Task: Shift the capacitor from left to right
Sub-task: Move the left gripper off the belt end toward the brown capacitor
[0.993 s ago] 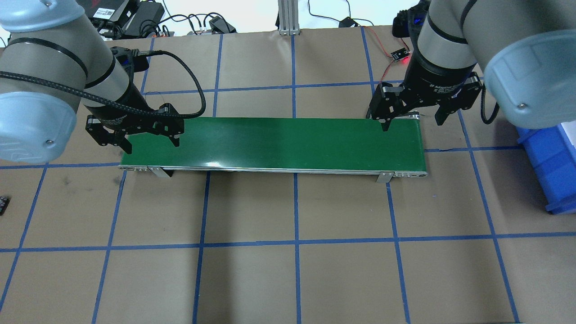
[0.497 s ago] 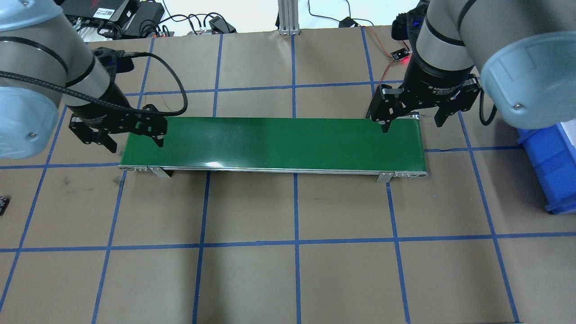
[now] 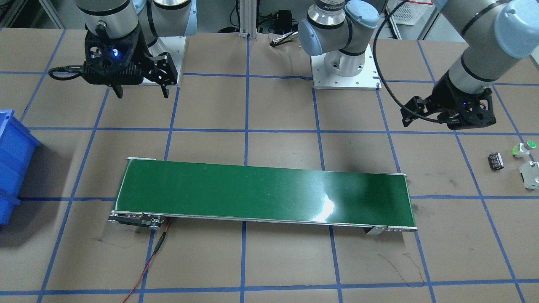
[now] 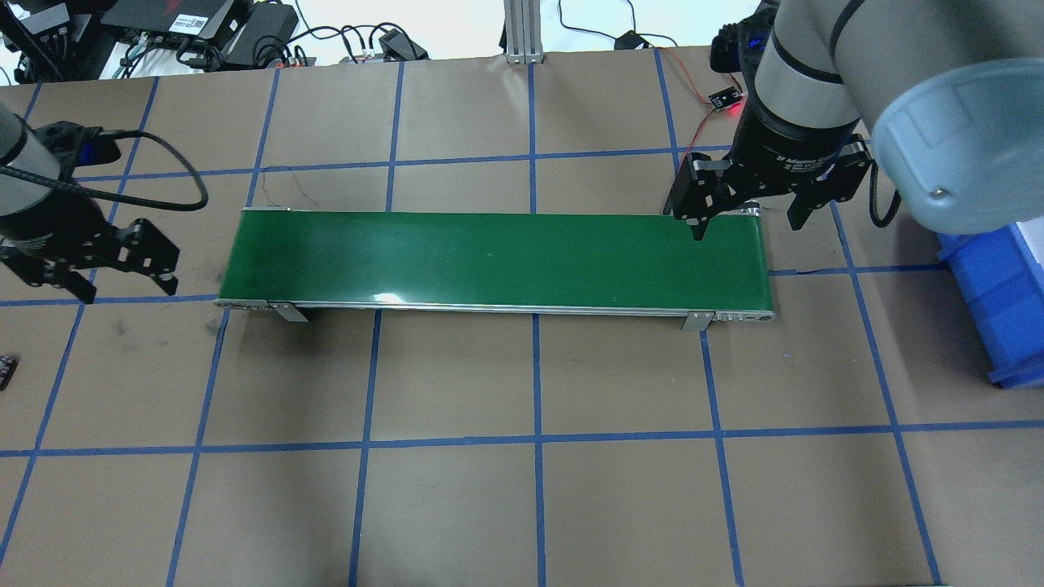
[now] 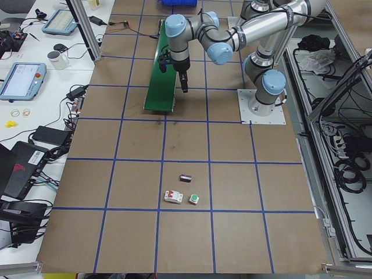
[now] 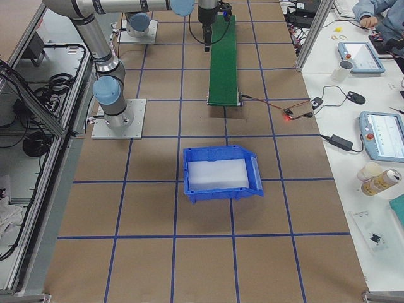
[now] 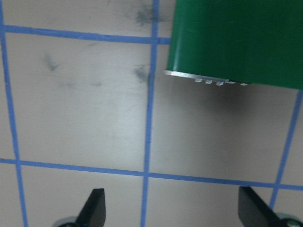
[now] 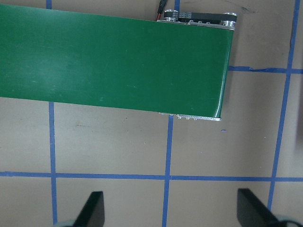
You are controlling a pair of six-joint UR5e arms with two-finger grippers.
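At the table's [image 4: 457, 505] left end, well apart from the belt [image 4: 489, 257], lies the capacitor [image 3: 495, 161]. Left gripper [image 4: 128, 291] hovers just off the belt's left end, jaws apart; right gripper [image 4: 746, 228], likewise apart, over its right end.

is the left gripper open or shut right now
Open. In the left wrist view the left gripper shows its fingertips far apart, with only bare table between them.
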